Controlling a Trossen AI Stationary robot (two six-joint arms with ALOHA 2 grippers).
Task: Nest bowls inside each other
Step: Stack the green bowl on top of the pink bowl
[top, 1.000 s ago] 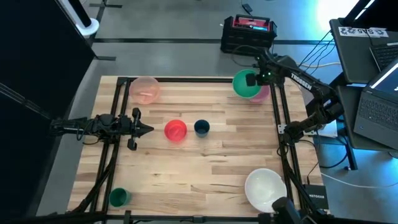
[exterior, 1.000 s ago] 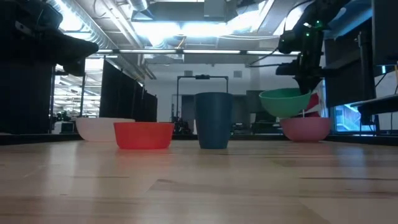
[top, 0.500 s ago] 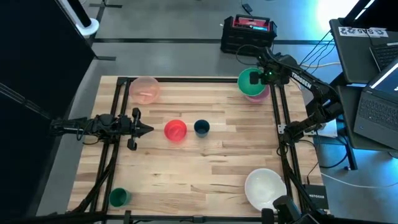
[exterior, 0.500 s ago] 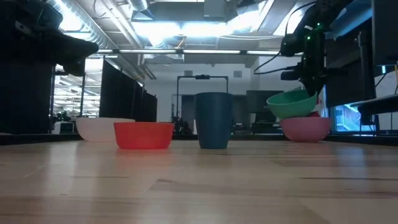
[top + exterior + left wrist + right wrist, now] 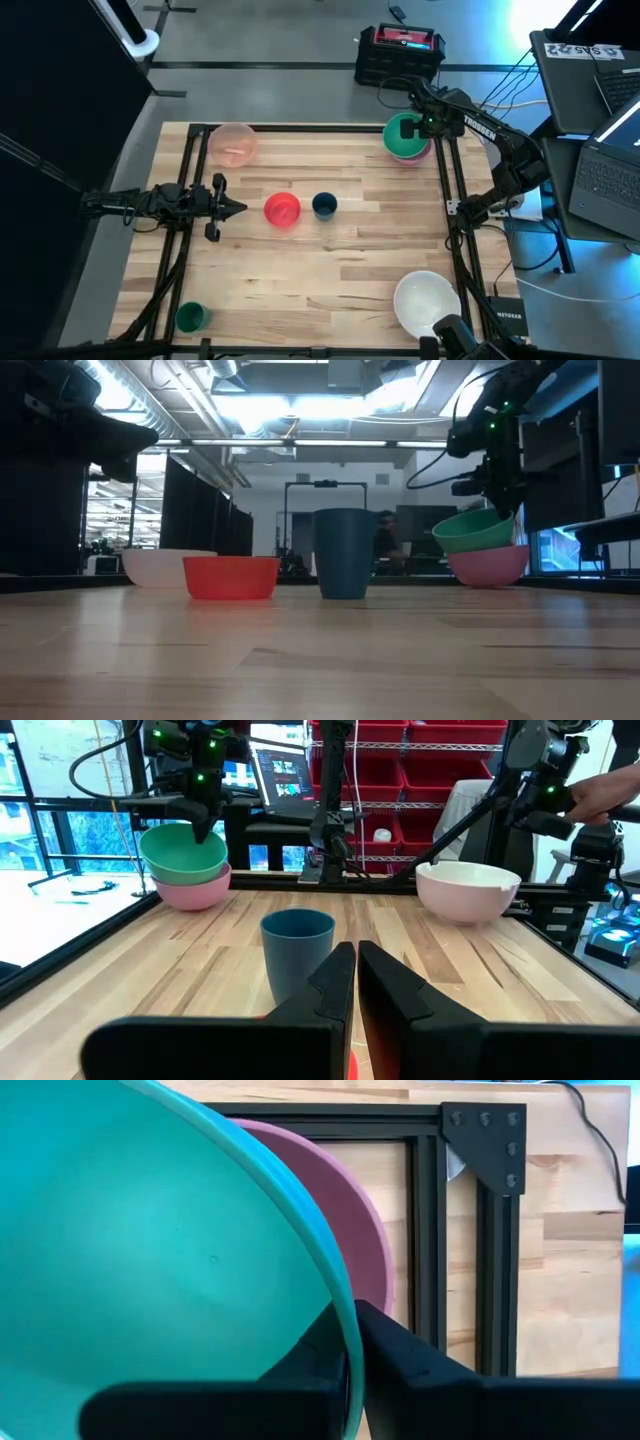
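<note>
Left to right across the tabletop [image 5: 330,260]: the left hand [image 5: 232,208] waits clenched and empty at the left edge, pointed at the red bowl [image 5: 282,210] and blue cup [image 5: 324,205]. The peach bowl [image 5: 233,143] sits at the far left corner, a small green cup [image 5: 190,317] at the near left corner, the white bowl [image 5: 425,301] near right. At the far right corner the right hand [image 5: 415,126] is clamped on the rim of the green bowl [image 5: 476,529], which sits tilted in the pink bowl [image 5: 489,565].

Risk: released while tilted, the green bowl may settle crooked or rock out; a rim-only pinch could also drag both bowls when the hand lifts away.

Change: a second ago the green bowl hung clear above the pink one; it has since come down into it.
</note>
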